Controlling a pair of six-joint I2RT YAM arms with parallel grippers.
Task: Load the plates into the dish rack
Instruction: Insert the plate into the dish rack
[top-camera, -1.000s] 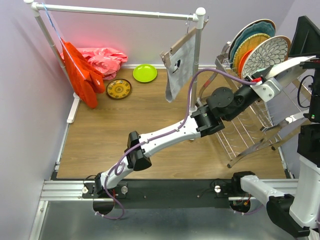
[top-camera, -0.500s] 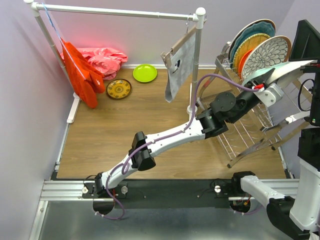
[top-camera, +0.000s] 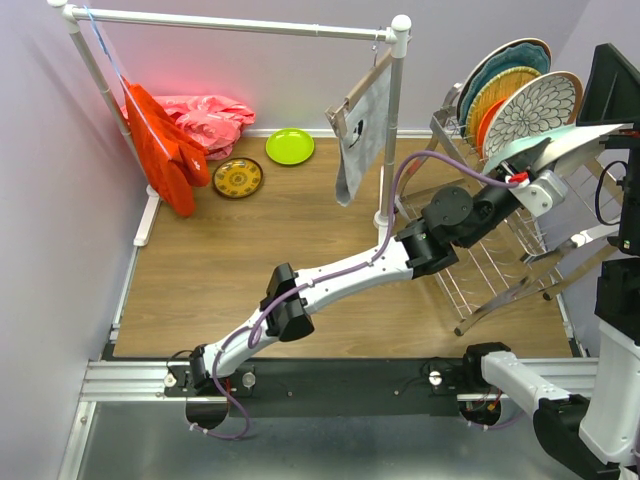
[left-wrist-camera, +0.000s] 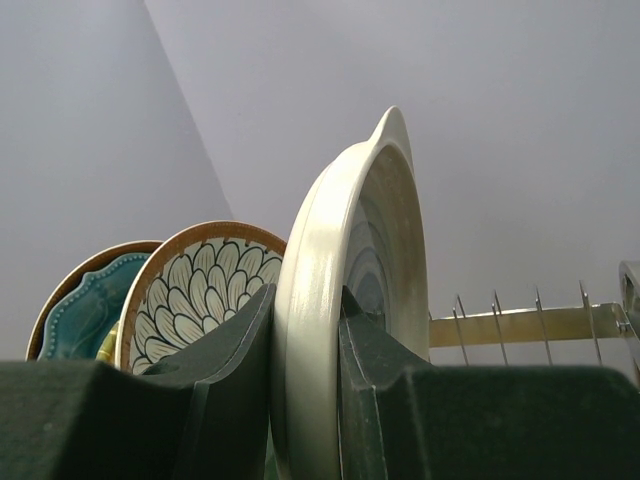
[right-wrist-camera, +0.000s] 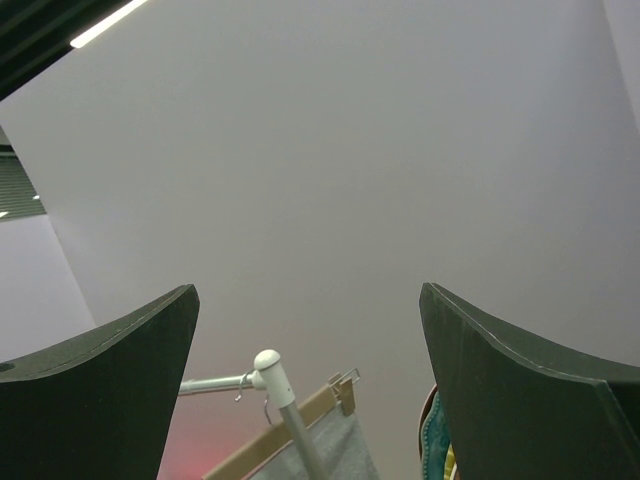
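Now the left gripper (left-wrist-camera: 305, 325), clamped on the tray (left-wrist-camera: 345, 240) rim, has eased further over the rack (top-camera: 490, 262) at the table's right edge, beside the floral plate (left-wrist-camera: 200, 290); slotting looks next. Right gripper (right-wrist-camera: 310, 330) gapes wide, empty.

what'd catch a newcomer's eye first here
The left arm stretches diagonally across the table to the dish rack on the right, the left gripper clamped on a pale tray held on edge beside the floral plate standing there. Next, the bright red cloth hanging at the back left, with a lime green plate and a patterned plate lying flat on the table nearby.
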